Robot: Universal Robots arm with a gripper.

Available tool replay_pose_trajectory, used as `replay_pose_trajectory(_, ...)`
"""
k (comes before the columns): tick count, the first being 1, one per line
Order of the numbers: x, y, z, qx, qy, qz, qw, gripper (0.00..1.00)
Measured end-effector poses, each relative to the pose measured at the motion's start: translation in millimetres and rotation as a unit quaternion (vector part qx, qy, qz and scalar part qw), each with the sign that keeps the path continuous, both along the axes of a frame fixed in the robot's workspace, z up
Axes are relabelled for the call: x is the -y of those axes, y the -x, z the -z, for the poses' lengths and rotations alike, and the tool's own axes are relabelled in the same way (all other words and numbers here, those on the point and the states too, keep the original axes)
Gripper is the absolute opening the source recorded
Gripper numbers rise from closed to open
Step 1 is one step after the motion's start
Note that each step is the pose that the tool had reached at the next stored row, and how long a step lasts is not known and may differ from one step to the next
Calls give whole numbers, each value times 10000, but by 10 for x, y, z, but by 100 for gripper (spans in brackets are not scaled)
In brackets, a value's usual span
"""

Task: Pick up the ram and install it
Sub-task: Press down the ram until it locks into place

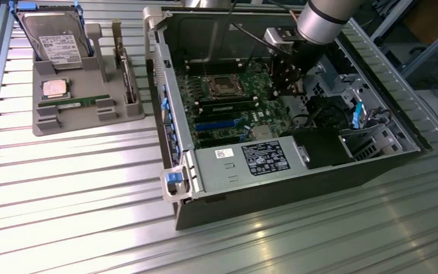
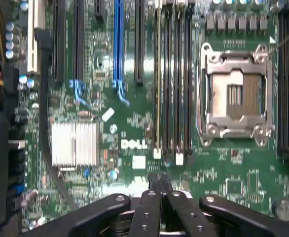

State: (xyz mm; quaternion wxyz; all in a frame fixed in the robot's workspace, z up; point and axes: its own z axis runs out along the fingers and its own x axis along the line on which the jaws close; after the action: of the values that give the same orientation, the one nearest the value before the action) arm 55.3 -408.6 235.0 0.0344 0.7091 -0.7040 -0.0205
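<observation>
- Your gripper (image 2: 159,185) is closed, its two black fingers pressed together with nothing between them; you can see this in the wrist view.
- In the exterior view the arm (image 1: 327,18) reaches down from the far edge of the table into the open computer case (image 1: 280,197), and the gripper (image 1: 289,85) hangs above the green motherboard (image 1: 227,114).
- From the wrist view, your fingertips sit just above the board near the white brand lettering, close to the ends of the long black memory slots (image 2: 173,79).
- Beside those slots you have the empty silver processor socket (image 2: 235,96), its metal frame closed over bare contacts.
- A ribbed silver heatsink (image 2: 74,143) stands on the other side of the lettering, with a blue slot (image 2: 117,44) beyond it.
- The ram (image 1: 74,103) lies flat in the grey tray (image 1: 89,117) near the table's far corner at the exterior view's left, well apart from your gripper.
- An expansion card (image 1: 128,77) stands on its edge along the tray side nearest the case.
- The tray also carries the square silver chip (image 1: 55,88) and the hard drive (image 1: 57,43), which stands propped at the tray's far end.
- A grey power supply (image 1: 246,162) with a label fills the near end of the case.
</observation>
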Motion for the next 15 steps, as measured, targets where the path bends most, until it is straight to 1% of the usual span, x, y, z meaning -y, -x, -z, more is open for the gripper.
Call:
replay_pose_trajectory(2,0,-24,-71,-1,0,0,10000,11)
replay_pose_trajectory(3,0,-26,-133,-1,-1,0,10000,11)
replay_pose_trajectory(5,0,-30,-357,0,-1,0,10000,11)
replay_pose_trajectory(6,0,-30,-437,-1,-1,0,10000,11)
replay_pose_trajectory(8,0,-30,-530,-1,0,0,10000,11)
replay_pose_trajectory(10,0,-30,-682,0,-1,0,10000,11)
replay_pose_trajectory(11,0,-30,-706,0,-2,0,10000,11)
replay_pose_trajectory(15,0,-30,-707,-1,-1,0,10000,11)
